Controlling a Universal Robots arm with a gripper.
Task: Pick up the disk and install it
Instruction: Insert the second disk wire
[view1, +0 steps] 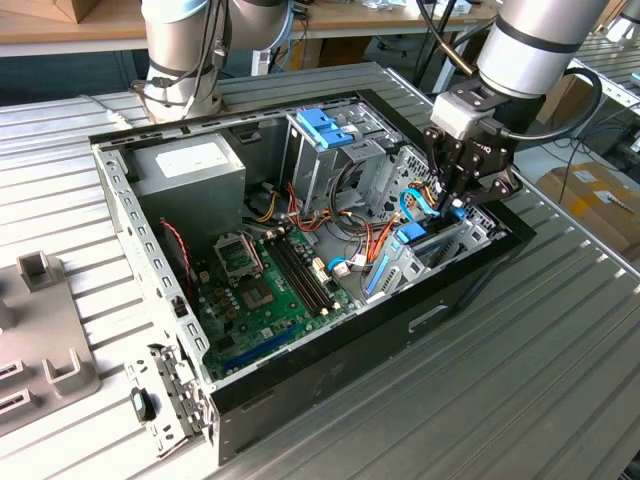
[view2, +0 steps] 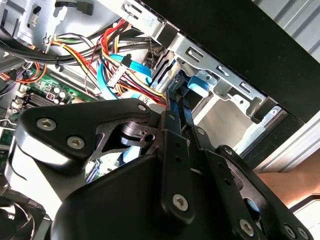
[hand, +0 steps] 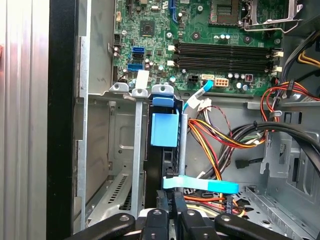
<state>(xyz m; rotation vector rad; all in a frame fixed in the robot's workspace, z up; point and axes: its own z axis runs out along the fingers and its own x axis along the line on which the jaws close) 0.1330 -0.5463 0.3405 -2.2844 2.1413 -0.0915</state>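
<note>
The gripper (hand: 170, 212) pinches the disk (hand: 165, 131) edge-on between its fingers; any tilt could jam it against the bay (hand: 137, 165).

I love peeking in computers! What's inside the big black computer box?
Inside the computer case sit a green motherboard, a grey power supply box, a metal cage and colourful wires. The gripper reaches in, hiding what's beneath it.
</note>
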